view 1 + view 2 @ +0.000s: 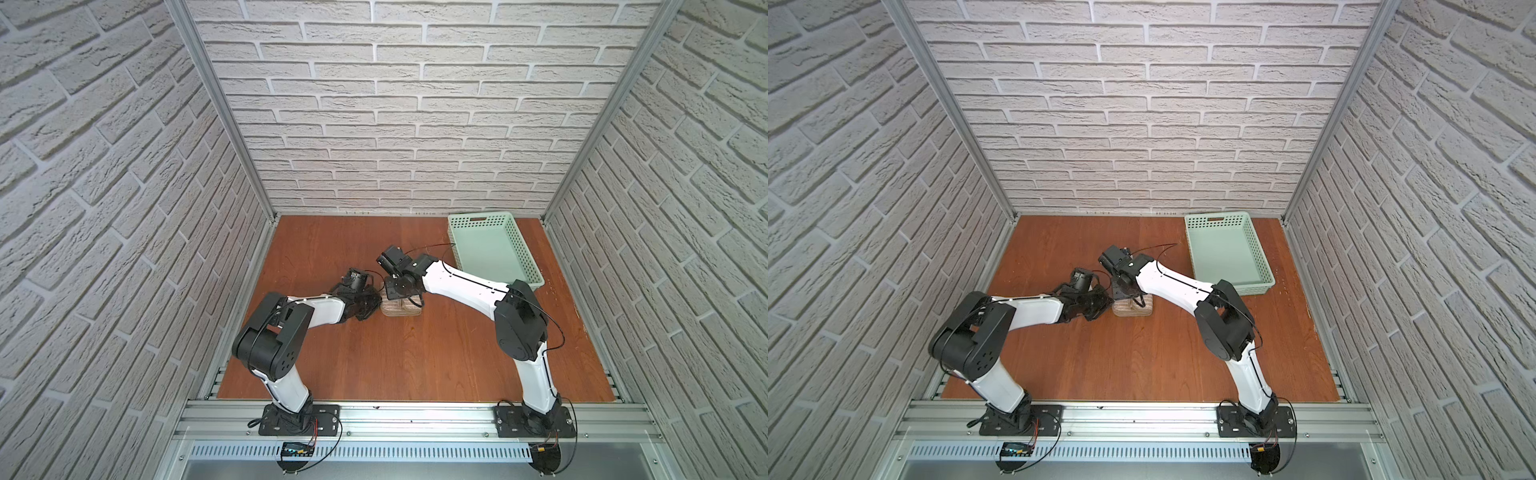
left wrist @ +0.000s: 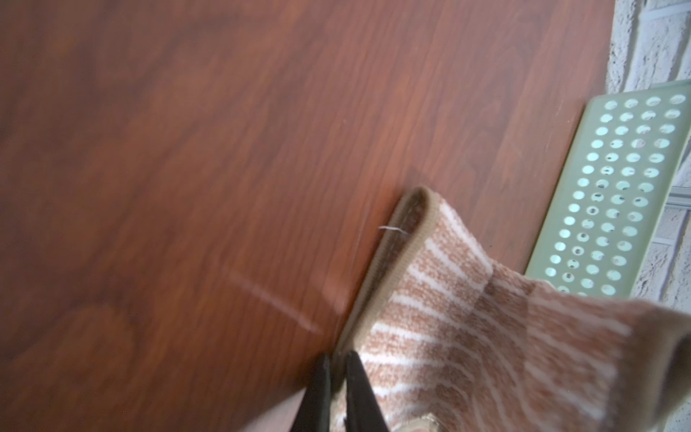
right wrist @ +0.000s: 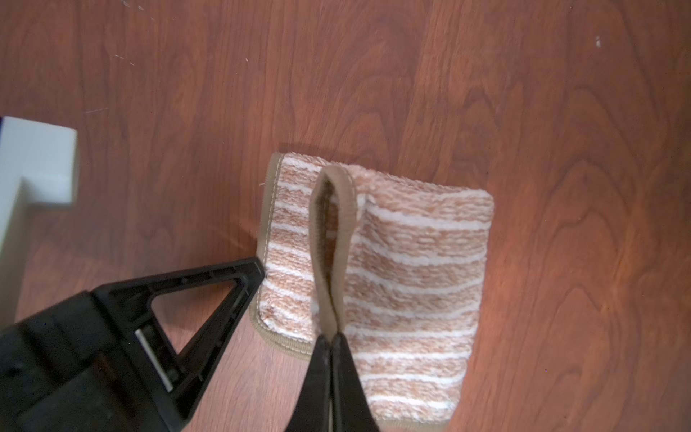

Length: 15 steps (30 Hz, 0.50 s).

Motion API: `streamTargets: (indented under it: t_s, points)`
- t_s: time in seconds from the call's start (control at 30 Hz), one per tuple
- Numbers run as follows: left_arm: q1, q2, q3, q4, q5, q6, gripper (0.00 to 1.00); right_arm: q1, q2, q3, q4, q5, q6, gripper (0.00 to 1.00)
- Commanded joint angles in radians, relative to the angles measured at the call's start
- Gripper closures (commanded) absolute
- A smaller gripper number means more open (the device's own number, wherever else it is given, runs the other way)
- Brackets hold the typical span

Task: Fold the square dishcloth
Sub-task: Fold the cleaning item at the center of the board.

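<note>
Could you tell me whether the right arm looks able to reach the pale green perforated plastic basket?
Probably yes: the basket stands beside that arm, with only bare wooden table between. But the right gripper is shut on the hem of the tan striped square dishcloth, so it should release first.

A reddish-brown wood-grain tabletop fills the floor of the brick-patterned enclosure, seen whole in both top views. Two things lie on it. A pale green perforated basket sits in the far right corner, close to the back wall. The square dishcloth, tan with thin cream stripes, lies folded near the middle, well apart from the basket. Its lower layers rest flat on the wood, while one hemmed edge stands up in a narrow loop.
</note>
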Motion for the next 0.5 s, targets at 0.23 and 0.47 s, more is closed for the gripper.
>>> streamTargets:
  t_s: [0.23, 0.47]
  points:
    - [-0.022, 0.031, -0.037, 0.017, -0.011, -0.026, 0.88, 0.006, 0.057, 0.029, 0.015, -0.020, 0.023, 0.97]
    - [-0.023, 0.050, -0.031, 0.036, 0.007, -0.030, 0.88, 0.005, 0.074, 0.033, 0.038, -0.036, 0.028, 0.97]
